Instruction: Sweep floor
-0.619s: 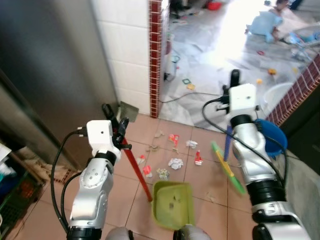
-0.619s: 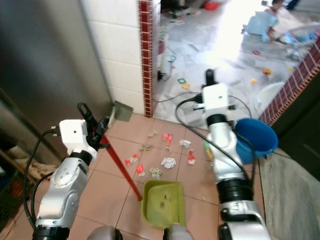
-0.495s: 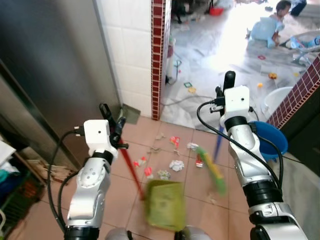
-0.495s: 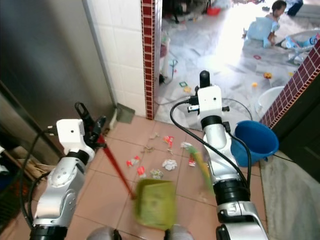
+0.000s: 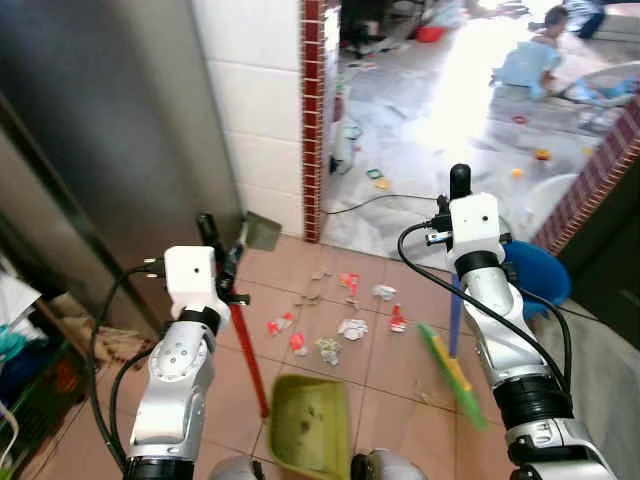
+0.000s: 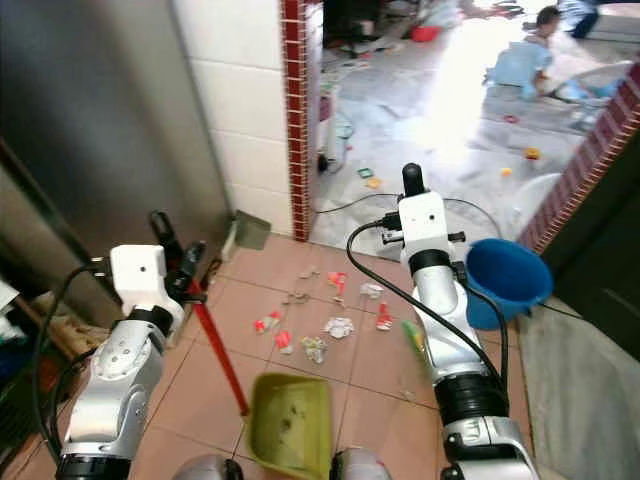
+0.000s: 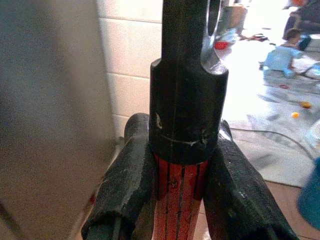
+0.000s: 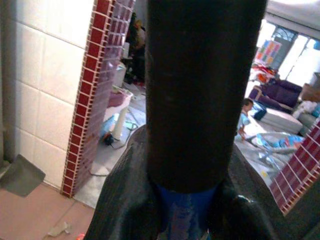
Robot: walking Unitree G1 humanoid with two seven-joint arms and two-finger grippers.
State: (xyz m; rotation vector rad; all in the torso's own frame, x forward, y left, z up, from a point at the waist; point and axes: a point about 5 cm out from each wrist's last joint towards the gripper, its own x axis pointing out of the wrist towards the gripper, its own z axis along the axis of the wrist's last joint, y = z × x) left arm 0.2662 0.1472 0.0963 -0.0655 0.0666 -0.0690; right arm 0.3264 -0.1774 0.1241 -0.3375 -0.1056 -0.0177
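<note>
Left claw (image 5: 222, 262) clamped on red dustpan handle (image 5: 247, 350), olive-green dustpan (image 5: 307, 423) at bottom centre, right claw (image 5: 458, 183) gripping blue broom handle (image 5: 454, 312), green bristles (image 5: 451, 372) lower right, scattered paper litter (image 5: 340, 312) mid-frame on terracotta floor tiles (image 5: 405, 415)

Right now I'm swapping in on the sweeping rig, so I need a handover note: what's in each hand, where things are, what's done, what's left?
Left hand: shut on the dustpan handle; green dustpan sits on the tiles near the robot's feet.
Right hand: shut on the blue broom handle; green broom head is right of the litter.
Scraps are strewn on the tiles just beyond the dustpan.
Done: tools gripped, some dirt in the pan.
Left: sweep the scraps in.
</note>
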